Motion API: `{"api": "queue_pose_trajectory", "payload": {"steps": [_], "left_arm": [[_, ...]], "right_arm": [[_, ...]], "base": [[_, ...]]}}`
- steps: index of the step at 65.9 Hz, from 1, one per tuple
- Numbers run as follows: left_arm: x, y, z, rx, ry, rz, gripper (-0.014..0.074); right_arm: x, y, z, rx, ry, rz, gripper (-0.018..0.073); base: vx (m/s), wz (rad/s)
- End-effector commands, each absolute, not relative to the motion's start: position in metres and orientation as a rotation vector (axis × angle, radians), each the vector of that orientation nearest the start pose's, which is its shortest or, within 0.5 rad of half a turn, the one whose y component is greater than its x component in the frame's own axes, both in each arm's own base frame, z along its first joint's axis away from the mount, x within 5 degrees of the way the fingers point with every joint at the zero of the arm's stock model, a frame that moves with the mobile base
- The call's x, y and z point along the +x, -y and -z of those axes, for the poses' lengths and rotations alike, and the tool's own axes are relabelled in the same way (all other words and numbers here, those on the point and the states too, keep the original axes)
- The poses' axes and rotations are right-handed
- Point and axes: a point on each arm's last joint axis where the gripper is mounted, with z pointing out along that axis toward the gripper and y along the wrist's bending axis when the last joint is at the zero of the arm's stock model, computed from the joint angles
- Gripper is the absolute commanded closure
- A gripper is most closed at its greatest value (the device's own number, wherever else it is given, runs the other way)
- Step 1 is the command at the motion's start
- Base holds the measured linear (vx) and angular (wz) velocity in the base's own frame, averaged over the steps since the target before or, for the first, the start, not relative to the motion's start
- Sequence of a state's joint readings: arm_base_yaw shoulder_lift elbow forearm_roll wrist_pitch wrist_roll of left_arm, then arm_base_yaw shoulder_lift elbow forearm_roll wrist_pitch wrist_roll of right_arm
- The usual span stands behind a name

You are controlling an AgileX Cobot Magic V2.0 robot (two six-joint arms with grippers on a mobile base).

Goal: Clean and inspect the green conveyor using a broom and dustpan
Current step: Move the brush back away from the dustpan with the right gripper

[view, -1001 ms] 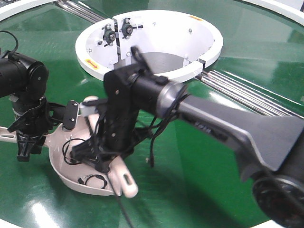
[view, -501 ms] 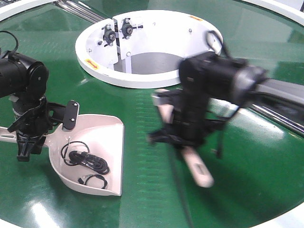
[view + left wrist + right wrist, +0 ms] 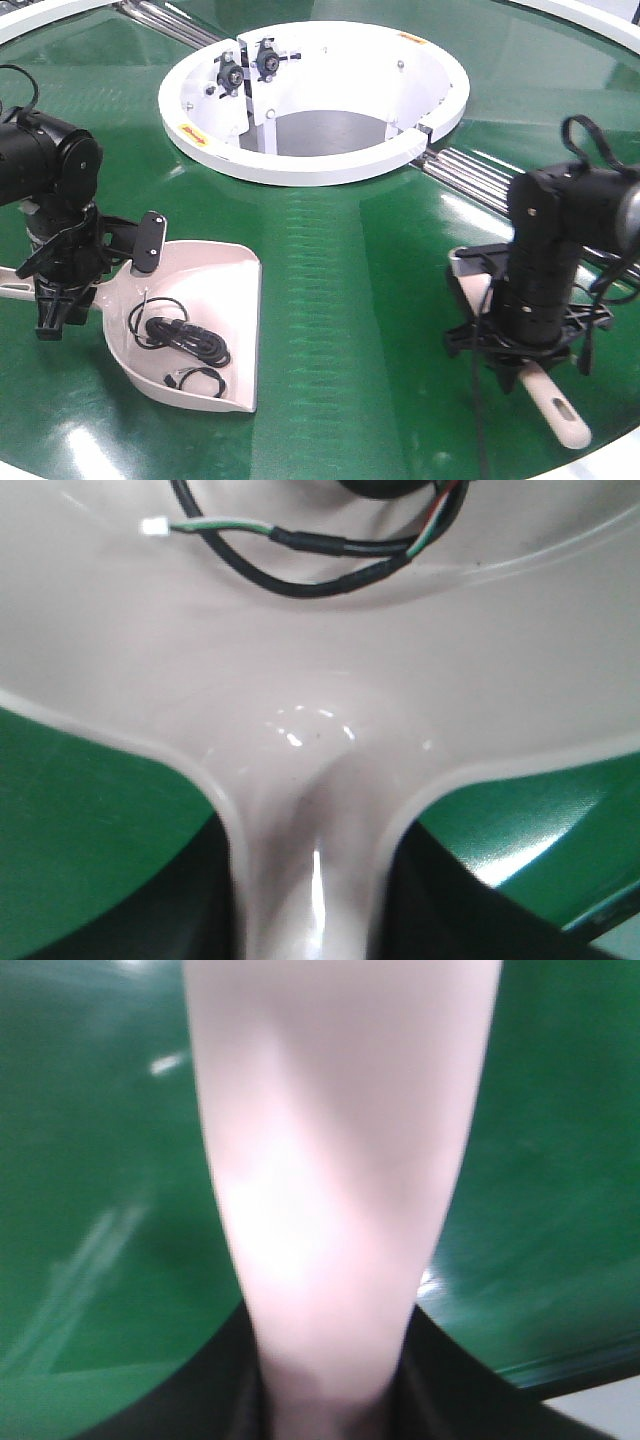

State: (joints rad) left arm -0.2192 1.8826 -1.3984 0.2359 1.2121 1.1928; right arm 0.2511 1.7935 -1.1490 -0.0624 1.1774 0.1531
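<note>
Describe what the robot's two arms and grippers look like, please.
Both arms are black with rounded, cylindrical joints. A thin black cable loops above the left arm; the right arm has a black loop on top and loose cables at its wrist. The left gripper and right gripper are black too.

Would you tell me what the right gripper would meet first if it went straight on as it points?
The right gripper points steeply down, shut on the broom; pushing on would likely press the broom into the green conveyor directly beneath, though the gap is unclear.
</note>
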Motion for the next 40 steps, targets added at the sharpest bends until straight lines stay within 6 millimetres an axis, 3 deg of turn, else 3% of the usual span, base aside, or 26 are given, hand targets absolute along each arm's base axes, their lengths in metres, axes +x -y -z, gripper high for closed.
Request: {"api": "queue_pose_trajectory", "payload": {"steps": [1, 40], "left_arm": [[0.3533, 0.0594, -0.2428, 2.153, -2.359, -0.349, 0.0603], [0.3533, 0.0594, -0.2428, 2.153, -2.359, -0.349, 0.0603]], "right_arm": [[0.3034, -0.0619, -0.2033, -0.219, -3.196, 0.13, 0.0561], [0.3032, -0.0624, -0.2035, -0.23, -3.196, 0.123, 0.0561]], "base": [[0.0, 0.0], [0.0, 0.0]]}}
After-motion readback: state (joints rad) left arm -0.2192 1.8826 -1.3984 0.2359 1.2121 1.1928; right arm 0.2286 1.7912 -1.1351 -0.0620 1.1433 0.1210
